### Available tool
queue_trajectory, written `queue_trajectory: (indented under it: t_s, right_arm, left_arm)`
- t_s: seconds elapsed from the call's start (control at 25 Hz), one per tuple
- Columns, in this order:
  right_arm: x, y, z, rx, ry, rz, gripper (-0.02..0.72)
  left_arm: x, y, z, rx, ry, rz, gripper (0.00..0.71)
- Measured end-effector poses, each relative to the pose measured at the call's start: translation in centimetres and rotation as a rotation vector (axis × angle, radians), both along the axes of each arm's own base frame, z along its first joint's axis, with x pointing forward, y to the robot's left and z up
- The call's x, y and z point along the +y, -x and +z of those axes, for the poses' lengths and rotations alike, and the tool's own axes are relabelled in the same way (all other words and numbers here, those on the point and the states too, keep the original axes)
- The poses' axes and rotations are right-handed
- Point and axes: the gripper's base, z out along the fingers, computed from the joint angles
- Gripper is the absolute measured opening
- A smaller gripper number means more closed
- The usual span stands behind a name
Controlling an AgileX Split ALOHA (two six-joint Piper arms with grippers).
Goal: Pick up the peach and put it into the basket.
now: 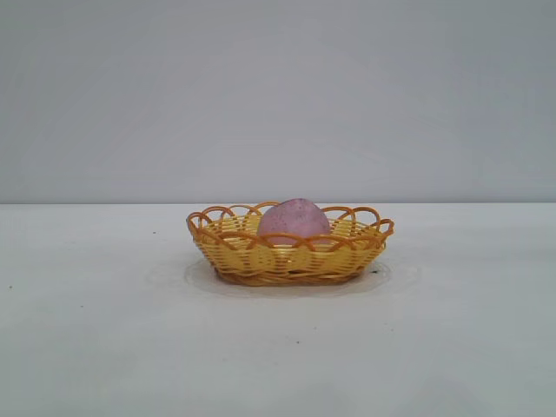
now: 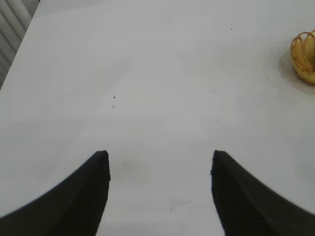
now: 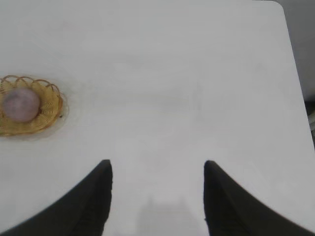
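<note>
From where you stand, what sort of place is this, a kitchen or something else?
Probably a lab test bench, not a kitchen: a bare white table against a blank grey wall, holding only a woven basket with a peach in it.

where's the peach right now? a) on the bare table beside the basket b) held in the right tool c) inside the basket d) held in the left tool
c: the peach sits inside the basket, its top above the looped rim, with neither tool touching it.

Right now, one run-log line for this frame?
dull pink-mauve rounded peach: inside yellow-orange woven oval basket | left end effector: open, empty, over bare table | right end effector: open, empty
</note>
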Motion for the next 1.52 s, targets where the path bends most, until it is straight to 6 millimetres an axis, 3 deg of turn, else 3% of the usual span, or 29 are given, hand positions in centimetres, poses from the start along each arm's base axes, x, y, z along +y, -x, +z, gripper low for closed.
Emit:
queue_trajectory:
  t_s: [0.32,0.6,0.96,1.52]
  right_arm:
    - [-0.2,6.8,-7.1,-0.035,-0.011,-0.018,0.356]
    - [-0.3,9.2,-12.1,-0.065,-0.008,-0.023,0.356]
    - [-0.4,10.3,-12.9,-0.260,-0.019,-0.030,0.356]
    - [-0.4,10.1,-13.1,-0.272,-0.017,-0.029,0.356]
  left_arm:
    - [0.0,0.0,0.0,0.000,0.000,0.000,0.397]
    - [0.0,0.0,0.0,0.000,0.000,0.000,0.397]
    - [0.0,0.0,0.0,0.000,0.000,0.000,0.397]
    - [0.0,0.0,0.0,0.000,0.000,0.000,0.397]
